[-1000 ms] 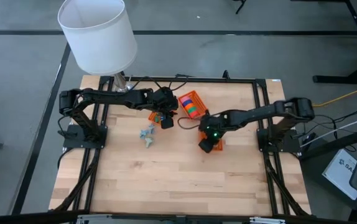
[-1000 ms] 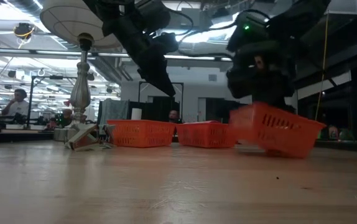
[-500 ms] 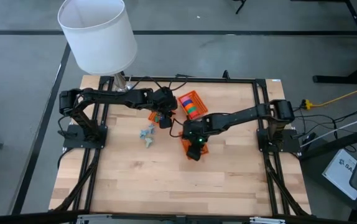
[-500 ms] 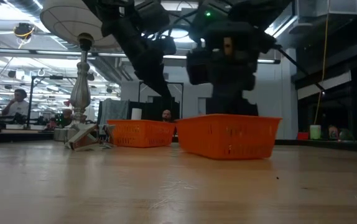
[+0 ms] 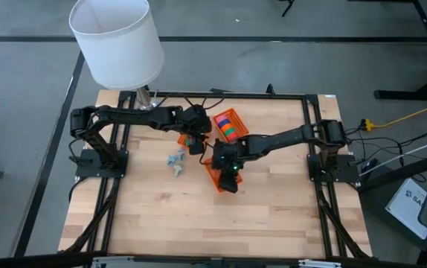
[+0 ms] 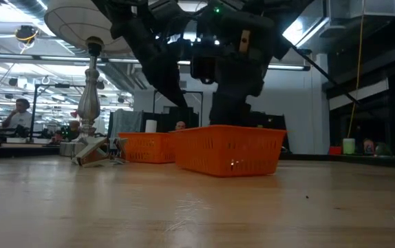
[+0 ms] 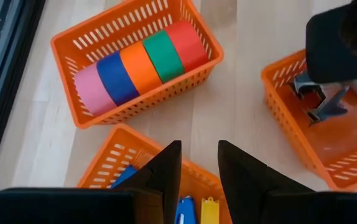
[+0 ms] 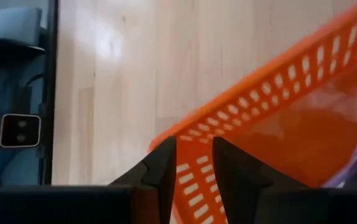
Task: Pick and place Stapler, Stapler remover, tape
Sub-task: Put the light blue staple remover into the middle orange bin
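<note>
Right gripper (image 5: 227, 173): fingers closed on the near rim of an orange basket (image 5: 215, 173), at mid-tabletop. Basket (image 6: 229, 148) resting flat on the tabletop (image 5: 198, 216). Inside it, a metal stapler remover (image 7: 318, 102), seen from the left wrist view.

Left gripper (image 5: 196, 143): fingers slightly apart, holding nothing, hovering over a second orange basket (image 7: 122, 163) just left of the first. Within that basket, small blocky blue and yellow pieces (image 7: 197, 210).

Tape (image 5: 228, 125): rolls of pink, blue, orange, green and red, packed side by side in a third orange basket (image 7: 194, 28), far of the other two.

Loose light-blue and pale-green pieces: on the tabletop left of the baskets, possibly the stapler; cannot tell.

Lamp (image 5: 117, 41): white shade, at the far left corner.

Step in hand, by judgement: repositioning of the held basket toward the other two. Next move likely to call for release of the rim, then a pull back to the right.

Against the frame a second earlier: held basket then tilted and farther right, now level and shifted left beside the left arm's basket. Left arm unchanged.
</note>
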Motion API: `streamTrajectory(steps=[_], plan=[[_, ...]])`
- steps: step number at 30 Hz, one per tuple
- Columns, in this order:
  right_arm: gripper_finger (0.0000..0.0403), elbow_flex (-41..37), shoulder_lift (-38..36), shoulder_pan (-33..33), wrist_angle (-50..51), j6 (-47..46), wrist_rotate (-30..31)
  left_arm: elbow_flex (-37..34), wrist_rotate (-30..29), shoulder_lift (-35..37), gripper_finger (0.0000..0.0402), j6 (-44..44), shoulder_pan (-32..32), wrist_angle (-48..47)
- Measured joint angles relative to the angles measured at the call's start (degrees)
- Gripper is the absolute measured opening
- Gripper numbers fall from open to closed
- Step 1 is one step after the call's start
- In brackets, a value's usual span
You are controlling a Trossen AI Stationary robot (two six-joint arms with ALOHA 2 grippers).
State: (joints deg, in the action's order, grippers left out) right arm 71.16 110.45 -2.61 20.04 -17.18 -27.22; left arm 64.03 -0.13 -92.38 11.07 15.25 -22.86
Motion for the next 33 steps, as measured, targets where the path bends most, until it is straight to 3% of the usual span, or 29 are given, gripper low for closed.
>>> streamTrajectory(steps=[9,13,16,22,28,33], plan=[[0.0108,-0.4,-6.7,-0.3,-0.8,10.1,-3.8,0.1,0.1,0.1,0.0102,-0.2,0.0,0.3],[0.0108,-4.4,-13.3,-1.3,-2.5,13.5,4.0,0.1,0.1,0.1,0.0102,-0.2,0.0,0.1],[0.0108,-11.3,-20.3,-2.1,-7.5,13.2,10.1,0.1,0.1,0.1,0.0102,-0.1,0.0,-0.2],[0.0108,-29.6,-38.0,-3.6,-19.3,11.3,11.1,0.1,0.2,0.1,0.0102,0.1,-0.4,-0.5],[0.0108,-43.9,-56.0,-4.0,-21.2,11.3,11.2,0.1,0.2,2.8,0.0102,-1.2,-1.4,-4.2],[0.0108,-52.5,-67.9,-3.9,-24.7,10.4,18.3,0.1,-0.2,7.5,0.0102,-4.6,-2.2,-6.4]])
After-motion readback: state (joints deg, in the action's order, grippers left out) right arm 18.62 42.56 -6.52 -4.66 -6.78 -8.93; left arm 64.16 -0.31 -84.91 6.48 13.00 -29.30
